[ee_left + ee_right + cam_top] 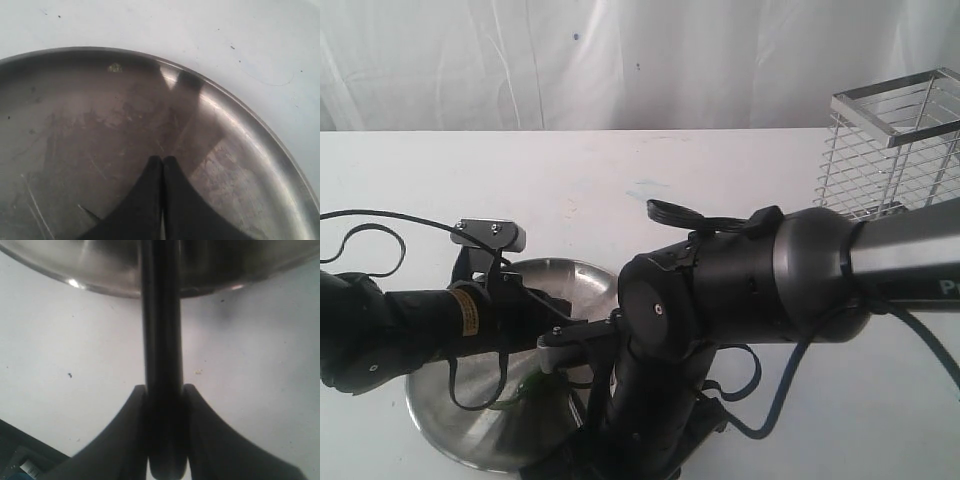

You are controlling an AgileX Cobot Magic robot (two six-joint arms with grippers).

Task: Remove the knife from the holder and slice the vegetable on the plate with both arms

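Low over the table (620, 180), the right pincer (165, 390) pinches the knife (161, 315) near the butt of its black handle, and its dark length runs on across the rim of the plate (240, 165). The holder (895, 140) stands well apart. The left pincer (162, 159) is pressed together above the plate with nothing visible between its tips.

The vegetable (528, 386) shows as a bit of green on the plate under the left arm. It looks small, light and smooth-skinned, likely to roll or skid on the slick steel, so it wants pinning near the stem end, clear of the cut line. The knife seems stiff and light, but its rounded handle could twist in the grip.
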